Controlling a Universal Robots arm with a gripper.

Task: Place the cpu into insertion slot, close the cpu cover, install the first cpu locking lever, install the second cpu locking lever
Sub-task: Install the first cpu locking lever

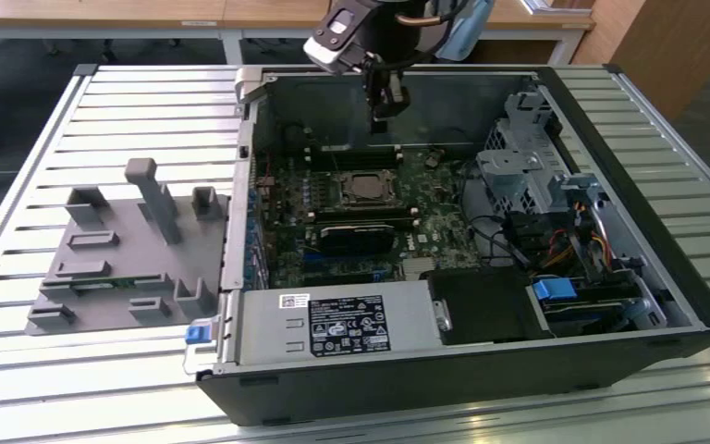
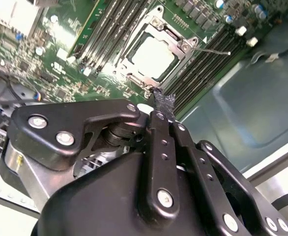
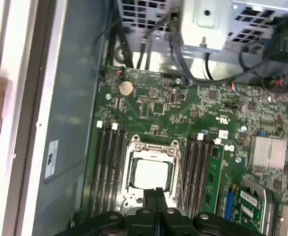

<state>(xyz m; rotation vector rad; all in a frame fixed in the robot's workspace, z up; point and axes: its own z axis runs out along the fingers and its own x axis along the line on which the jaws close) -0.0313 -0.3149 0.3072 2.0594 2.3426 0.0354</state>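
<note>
gripper (image 3: 156, 192), fingers together, hovers over the seated cpu (image 3: 151, 174), cpu cover (image 3: 153, 146) seemingly down; locking lever (image 2: 212, 49) step in hand, needing precise aim.

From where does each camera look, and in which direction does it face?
Exterior view: off the arm, looking down into the open computer case; the gripper hangs over it.
First wrist view: on the wrist, facing the cpu past the shut jaws.
Second wrist view: on the wrist, slanting at the same cpu, jaws in front.
Both wrist views share cpu and jaws.
</note>
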